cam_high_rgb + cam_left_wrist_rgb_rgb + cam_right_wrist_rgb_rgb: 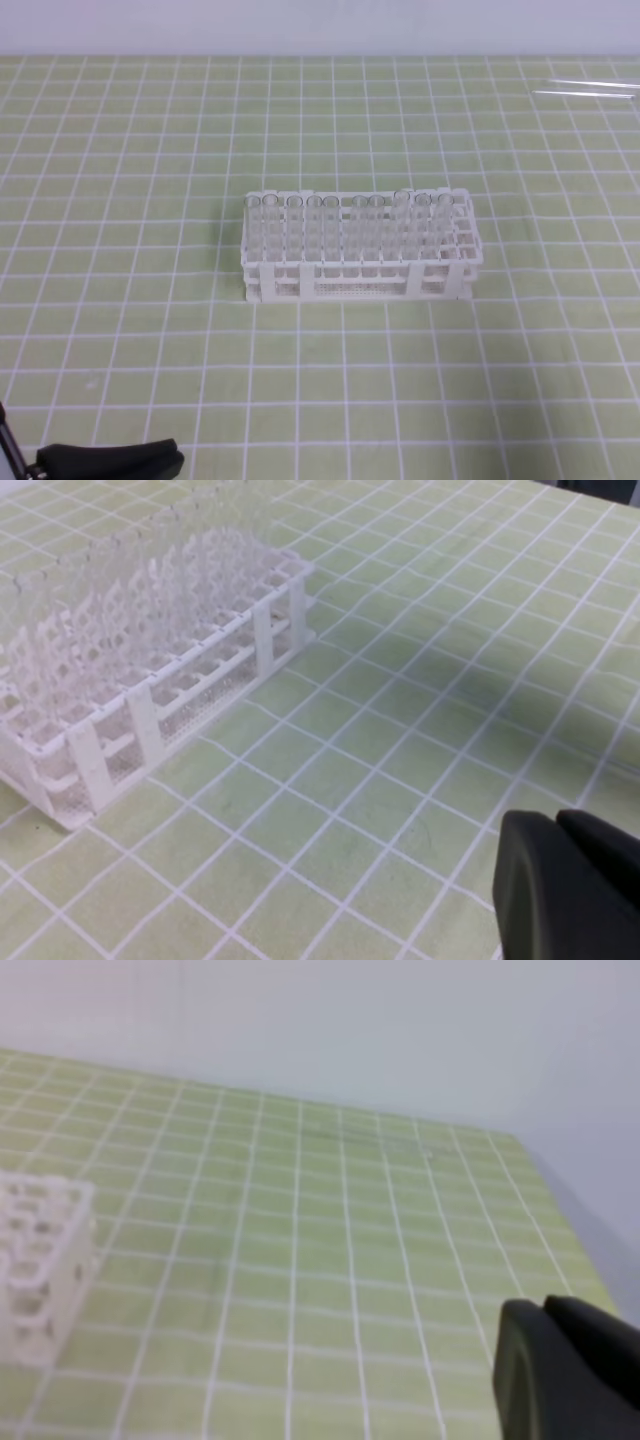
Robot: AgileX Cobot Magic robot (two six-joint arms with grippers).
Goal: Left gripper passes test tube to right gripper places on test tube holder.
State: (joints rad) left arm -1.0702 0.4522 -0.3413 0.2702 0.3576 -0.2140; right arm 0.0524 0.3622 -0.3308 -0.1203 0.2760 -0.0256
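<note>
Green checked cloth with white grid lines covers the tabletop (120, 330), on which the white plastic lattice test tube holder (360, 278), filled with clear glass tubes (403, 218), is set centrally. The black left pincer (560, 830) and black right pincer (545, 1308) are seen clenched and empty, well apart from it.

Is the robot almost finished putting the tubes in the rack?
Nearly, it seems. The white plastic lattice rack already holds many clear glass tubes, with a few holes at its right end unfilled. Both black end effectors, left and right, are shut and hold nothing. I see loose tubes waiting.
</note>
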